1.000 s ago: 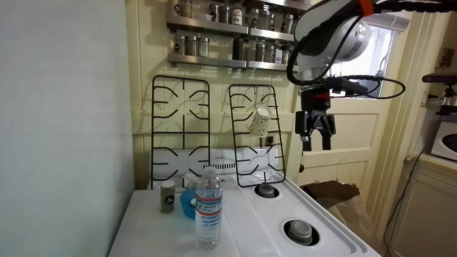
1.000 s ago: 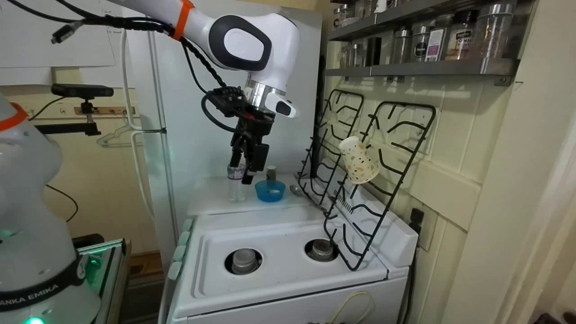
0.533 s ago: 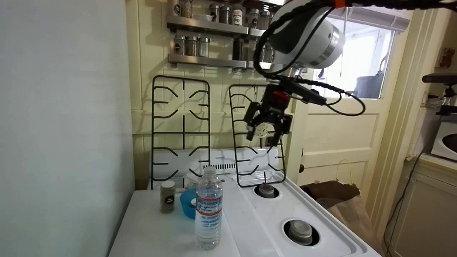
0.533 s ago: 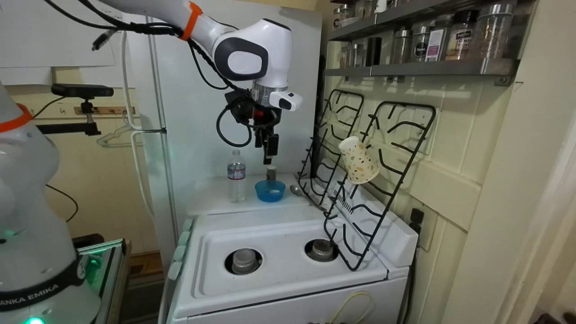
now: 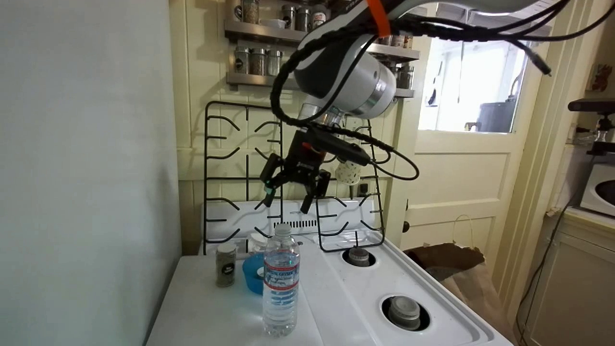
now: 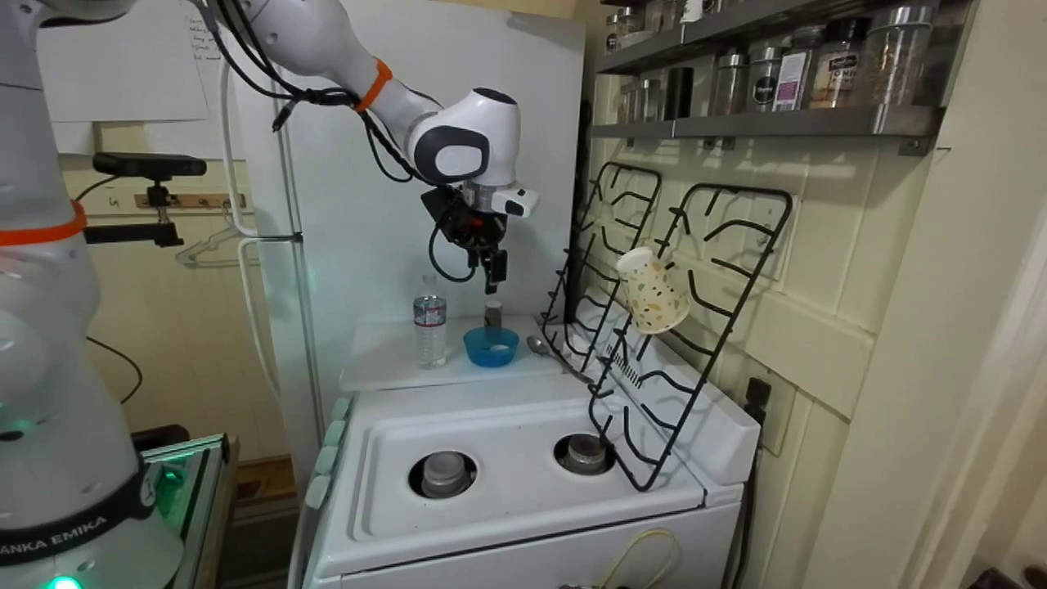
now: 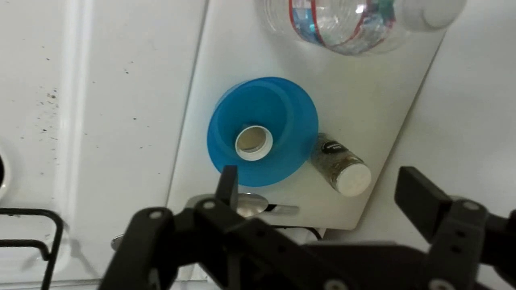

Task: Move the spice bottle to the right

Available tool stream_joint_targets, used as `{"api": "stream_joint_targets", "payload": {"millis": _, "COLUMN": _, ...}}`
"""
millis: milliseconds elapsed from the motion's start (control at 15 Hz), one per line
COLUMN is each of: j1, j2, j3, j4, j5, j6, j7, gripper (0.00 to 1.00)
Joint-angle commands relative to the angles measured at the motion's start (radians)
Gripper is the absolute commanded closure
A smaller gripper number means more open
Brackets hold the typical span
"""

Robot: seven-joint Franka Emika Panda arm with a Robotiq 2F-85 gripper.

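Arm [image 6: 327, 53] outstretched; claw [image 5: 287, 205] pointing down, slightly tilted, fingers [image 7: 421, 199] spread wide.

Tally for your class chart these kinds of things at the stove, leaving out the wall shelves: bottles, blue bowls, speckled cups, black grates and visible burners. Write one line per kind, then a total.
Bottles: 2 (water bottle and spice bottle)
Blue bowl: 1
Speckled cup: 1
Black grates: 2
Visible burners: 2
Total: 8

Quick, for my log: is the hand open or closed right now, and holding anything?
Hand: open, holding nothing; the spice jar stands apart, lower down.
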Motion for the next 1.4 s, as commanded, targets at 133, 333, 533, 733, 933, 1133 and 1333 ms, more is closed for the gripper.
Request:
{"api": "stream_joint_targets", "payload": {"millis": 133, "j1": 0.028, "j2": 0.183, "j3": 0.024, "j4": 0.170, "j5": -0.059, "j6": 0.012, "j7": 0.051, "gripper": 0.00}}
{"api": "stream_joint_targets", "payload": {"millis": 333, "j1": 0.044, "j2": 0.229, "j3": 0.030, "j4": 0.217, "j5": -0.096, "j6": 0.000, "j7": 0.076, "gripper": 0.00}}
{"api": "stream_joint_targets", "payload": {"millis": 533, "j1": 0.025, "j2": 0.203, "j3": 0.034, "j4": 0.185, "j5": -0.066, "j6": 0.000, "j7": 0.040, "gripper": 0.00}}
{"api": "stream_joint_targets", "payload": {"millis": 733, "j1": 0.021, "j2": 0.199, "j3": 0.032, "j4": 0.185, "j5": -0.066, "j6": 0.000, "j7": 0.039, "gripper": 0.00}}
{"api": "stream_joint_targets", "payload": {"millis": 933, "j1": 0.045, "j2": 0.246, "j3": 0.051, "j4": 0.201, "j5": -0.060, "j6": 0.089, "j7": 0.049, "gripper": 0.00}}
{"api": "stream_joint_targets", "payload": {"millis": 1133, "j1": 0.070, "j2": 0.299, "j3": 0.071, "j4": 0.233, "j5": -0.079, "j6": 0.165, "j7": 0.058, "gripper": 0.00}}
{"api": "stream_joint_targets", "payload": {"millis": 1333, "j1": 0.104, "j2": 0.342, "j3": 0.068, "j4": 0.262, "j5": -0.125, "j6": 0.154, "j7": 0.094, "gripper": 0.00}}
